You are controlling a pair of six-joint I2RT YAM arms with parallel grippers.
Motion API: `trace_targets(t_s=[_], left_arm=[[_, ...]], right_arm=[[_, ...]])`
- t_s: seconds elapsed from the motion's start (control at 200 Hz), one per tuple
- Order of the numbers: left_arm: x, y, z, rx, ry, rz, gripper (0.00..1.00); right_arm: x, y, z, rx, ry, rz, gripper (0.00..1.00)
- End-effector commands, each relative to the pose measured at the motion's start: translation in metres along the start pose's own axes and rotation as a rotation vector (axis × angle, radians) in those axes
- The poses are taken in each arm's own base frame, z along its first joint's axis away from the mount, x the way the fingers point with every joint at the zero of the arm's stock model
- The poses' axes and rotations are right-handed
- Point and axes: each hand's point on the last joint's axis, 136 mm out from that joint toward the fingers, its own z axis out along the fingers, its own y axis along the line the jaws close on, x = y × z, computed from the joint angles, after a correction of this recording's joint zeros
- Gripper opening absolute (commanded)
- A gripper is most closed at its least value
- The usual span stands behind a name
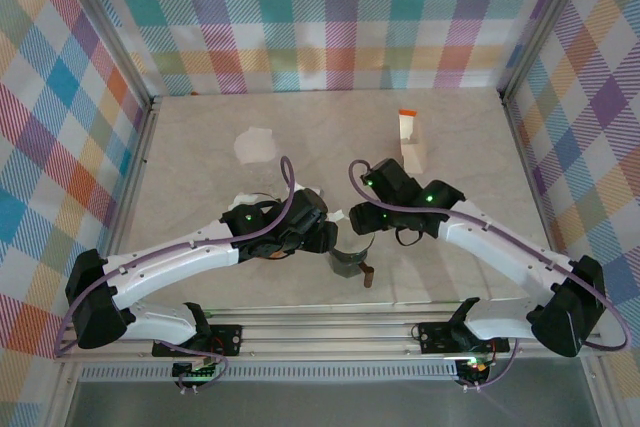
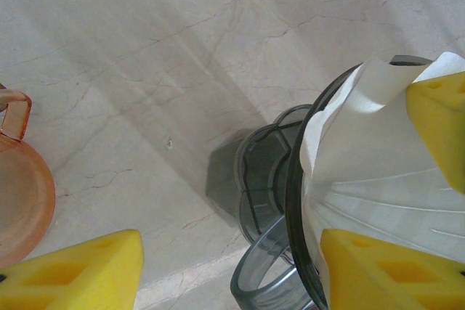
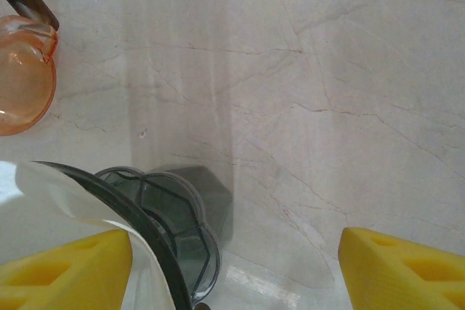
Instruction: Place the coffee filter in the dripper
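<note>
Marble table [image 1: 480, 147], dripper [image 2: 261, 179], perhaps spare filter [image 1: 256, 144]

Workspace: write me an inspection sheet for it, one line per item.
Surface: pale marble-look table, no spills seen.
Job's things: white coffee filter sits in the grey dripper, its edge standing past the rim.
Clutter: orange translucent vessel near the dripper; white paper piece and slim pack with an orange tab farther back.
Grippers: left gripper open at the dripper; right gripper open beside it.
Cables: purple cables run along both arms.
Surroundings: plaid cloth walls, metal frame posts.
</note>
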Motion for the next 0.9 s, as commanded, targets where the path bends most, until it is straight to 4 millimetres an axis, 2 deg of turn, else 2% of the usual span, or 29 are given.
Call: trace_targets(t_s=[0.0,0.25,0.54,0.895], left_arm=[[0.0,0.004,0.002,-0.02,0.014,-0.003,0.65],[-0.004,0.001,0.0,-0.012,0.005,-0.005,0.68],[-0.008,-0.001,-0.003,-0.005,-0.01,-0.009,0.69],[-0.021,-0.008,-0.019,0.023,-0.044,-0.017,0.71]], right_arm=[[-0.018,0.011,-0.025,-0.08,-0.105,0.008,0.76],[-0.02,0.001,-0.055,-0.101,-0.256,0.047,0.78],[-0.01,-0.007,-0.053,-0.079,-0.257,0.074,0.79],[-0.009,-0.011,-0.059,-0.077,-0.283,0.091,0.8]])
